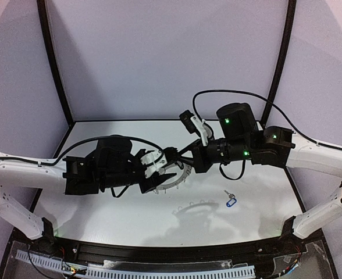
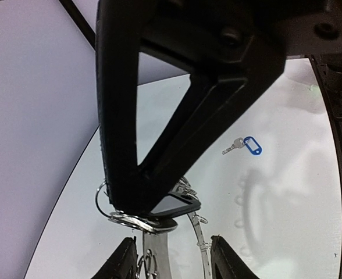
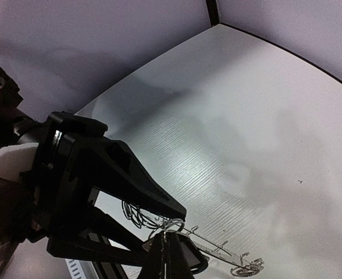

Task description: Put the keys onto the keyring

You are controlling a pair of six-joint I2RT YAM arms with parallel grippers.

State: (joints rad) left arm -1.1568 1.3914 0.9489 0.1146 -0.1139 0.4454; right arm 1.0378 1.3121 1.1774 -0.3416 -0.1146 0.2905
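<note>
Keyring (image 1: 181,176) pinched in right gripper (image 3: 171,258), between left fingers (image 2: 123,263).

One left end effector (image 2: 174,241), one right end effector (image 1: 174,156), one keyring (image 1: 181,175), one blue-tagged key (image 1: 230,201), one black-headed key (image 2: 172,204).

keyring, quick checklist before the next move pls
1. keyring lifted off the table: ok, its shadow falls on the surface below.
2. right gripper shut at the ring's edge: ok.
3. left gripper gripping the ring: cannot tell, its fingers flank the ring.
4. blue-tag key on the ring: not ok, it lies alone on the table.
5. black-headed key threaded on: cannot tell, the right fingertips hide it.
</note>
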